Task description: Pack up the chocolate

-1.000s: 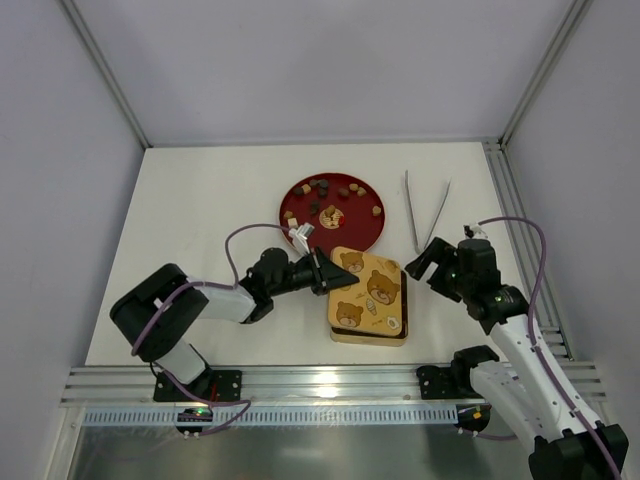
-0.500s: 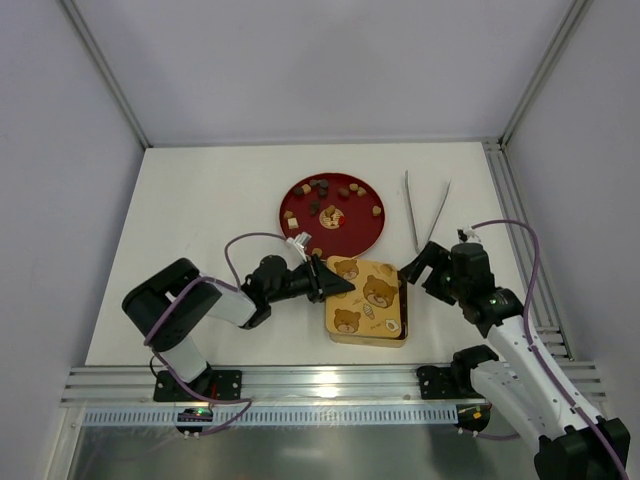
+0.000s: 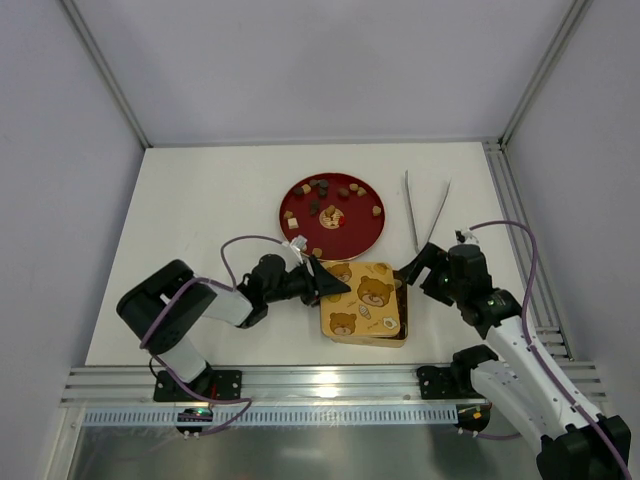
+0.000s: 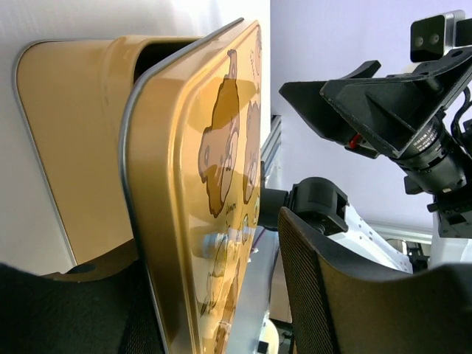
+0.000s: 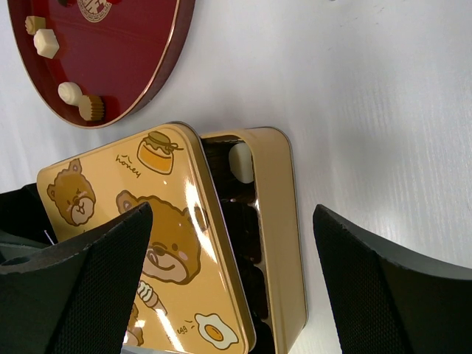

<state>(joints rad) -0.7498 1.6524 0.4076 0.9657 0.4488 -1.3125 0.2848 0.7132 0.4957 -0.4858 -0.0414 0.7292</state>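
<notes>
On the white worktop (image 3: 200,210), between pale walls (image 3: 300,60), left claw (image 3: 325,284) gaped astride the tin lid (image 3: 365,300); right claw (image 3: 412,272) gaped wide.

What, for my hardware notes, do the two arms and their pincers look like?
Both the left arm and right arm have black joints, white links and a looping purple cable. The left pincer and right pincer are black, with wedge-shaped fingers faced in fine mesh texture. No markings are legible.
</notes>
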